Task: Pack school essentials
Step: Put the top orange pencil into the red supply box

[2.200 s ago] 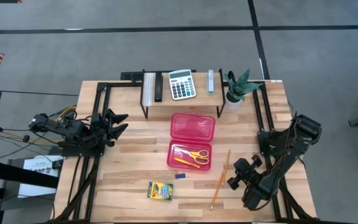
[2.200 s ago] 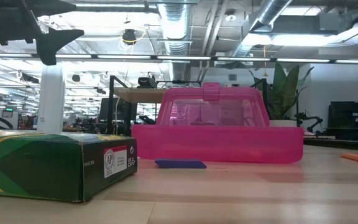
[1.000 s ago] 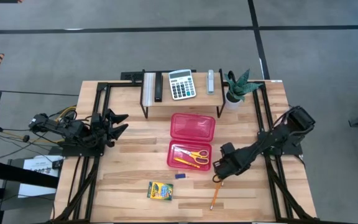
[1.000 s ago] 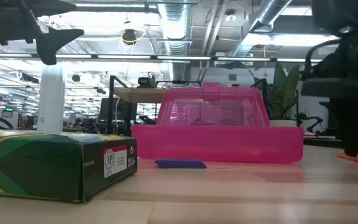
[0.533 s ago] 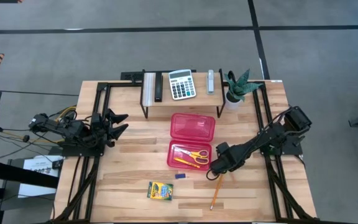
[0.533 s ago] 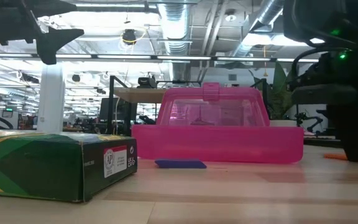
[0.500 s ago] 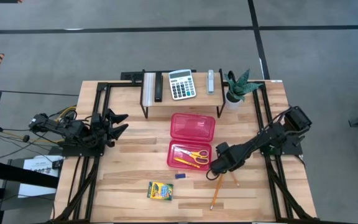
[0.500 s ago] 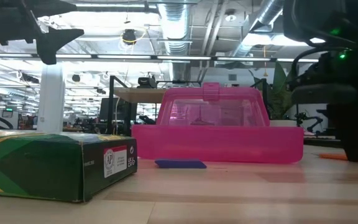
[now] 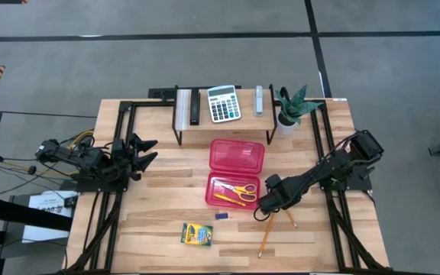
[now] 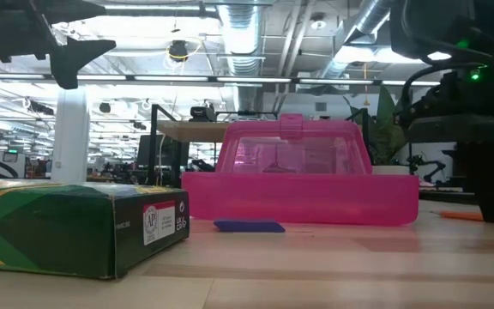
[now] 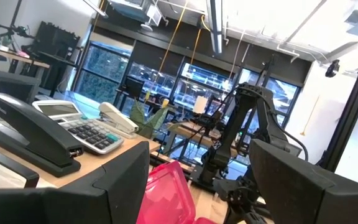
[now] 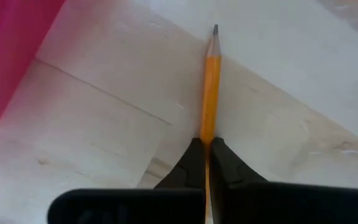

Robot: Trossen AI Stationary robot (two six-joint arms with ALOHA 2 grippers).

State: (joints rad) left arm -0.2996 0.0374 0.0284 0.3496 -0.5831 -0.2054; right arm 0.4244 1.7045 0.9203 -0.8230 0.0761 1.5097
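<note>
The right gripper [image 12: 207, 144] is clamped on an orange pencil [image 12: 211, 81] lying on the table just right of the red case [image 9: 234, 176]. The left gripper [image 9: 145, 150], fingers apart, waits well left of the case.

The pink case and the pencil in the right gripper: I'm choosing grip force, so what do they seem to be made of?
The pink case looks like translucent glossy plastic: the room shows dimly through its lid. The pencil looks like painted wood, orange and smooth, with a bare sharpened cone and dark tip. The right gripper is shut on it.
</note>
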